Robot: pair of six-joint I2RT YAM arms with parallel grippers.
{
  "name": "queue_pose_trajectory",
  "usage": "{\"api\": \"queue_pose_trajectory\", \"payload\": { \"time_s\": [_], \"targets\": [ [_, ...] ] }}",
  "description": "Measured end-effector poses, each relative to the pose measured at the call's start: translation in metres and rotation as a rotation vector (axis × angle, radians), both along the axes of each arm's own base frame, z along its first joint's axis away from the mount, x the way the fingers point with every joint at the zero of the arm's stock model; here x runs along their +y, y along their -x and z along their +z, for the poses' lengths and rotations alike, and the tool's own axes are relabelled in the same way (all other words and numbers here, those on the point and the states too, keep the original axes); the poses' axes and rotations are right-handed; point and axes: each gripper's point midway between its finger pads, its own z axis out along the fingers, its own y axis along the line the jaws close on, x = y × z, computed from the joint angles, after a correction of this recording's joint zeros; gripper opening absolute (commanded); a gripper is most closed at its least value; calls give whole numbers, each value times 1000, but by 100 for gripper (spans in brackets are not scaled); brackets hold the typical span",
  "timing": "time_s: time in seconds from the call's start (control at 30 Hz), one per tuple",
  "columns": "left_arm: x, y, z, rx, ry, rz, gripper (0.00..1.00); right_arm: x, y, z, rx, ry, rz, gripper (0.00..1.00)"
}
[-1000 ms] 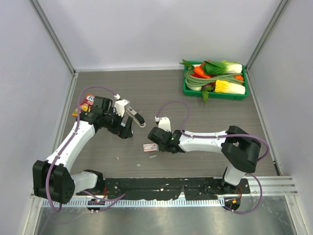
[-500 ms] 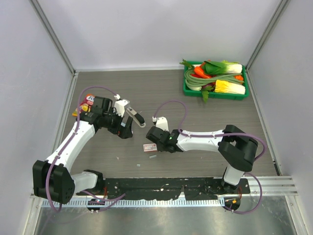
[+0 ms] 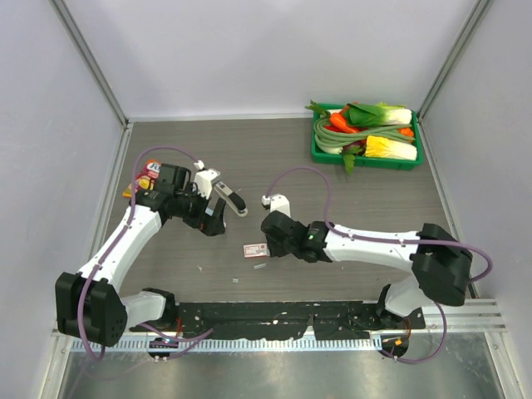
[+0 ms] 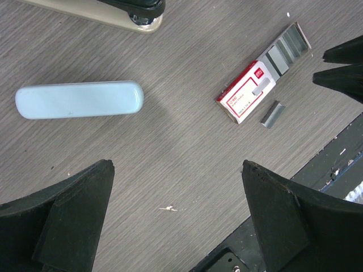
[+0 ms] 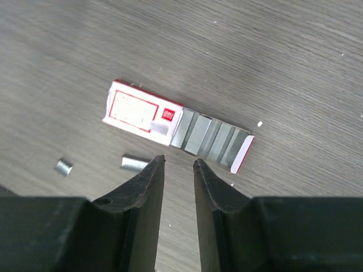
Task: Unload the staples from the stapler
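Top external: we are counting one pink-and-white box near the middle and one green crate of vegetables at the far right. Left wrist: the left gripper is standing wide apart and empty, with one black-and-beige stapler lying flat on the table, left of the box. Right wrist: the right gripper is hovering slightly parted, gripping nothing, by two loose strips of staples beside the box's slid-out tray.

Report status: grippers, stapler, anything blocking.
Left gripper wide open, empty. Right gripper slightly open near box, empty. Stapler flat on table, untouched; loose staples beside box. Nothing blocking.
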Motion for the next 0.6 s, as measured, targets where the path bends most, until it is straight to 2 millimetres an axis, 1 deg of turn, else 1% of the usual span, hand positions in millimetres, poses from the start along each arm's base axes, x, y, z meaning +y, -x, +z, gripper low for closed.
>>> {"api": "queue_pose_trajectory", "payload": {
  "time_s": [0.1,0.2,0.27,0.33,0.4,0.47,0.53,0.6],
  "targets": [
    [0,4,1,8,3,-8,95,-2,3,14,-29,-36,40,33],
    [-7,13,3,4,3,-56,92,-14,5,22,-64,-57,36,33],
    [-22,23,5,-14,-9,-134,91,-28,5,33,-107,-78,5,33],
    [-44,40,4,-30,-33,-253,89,-39,1,51,-159,-116,-40,33],
    [-66,61,-1,-33,-59,-379,88,-48,-5,70,-206,-158,-88,33],
    [-81,80,-10,-16,-85,-483,87,-57,-10,84,-243,-187,-138,33],
    [-90,93,-22,8,-124,-557,86,-67,-14,91,-267,-192,-182,33],
    [-94,100,-33,34,-157,-596,86,-75,-17,92,-273,-183,-218,33]
  ]
}}
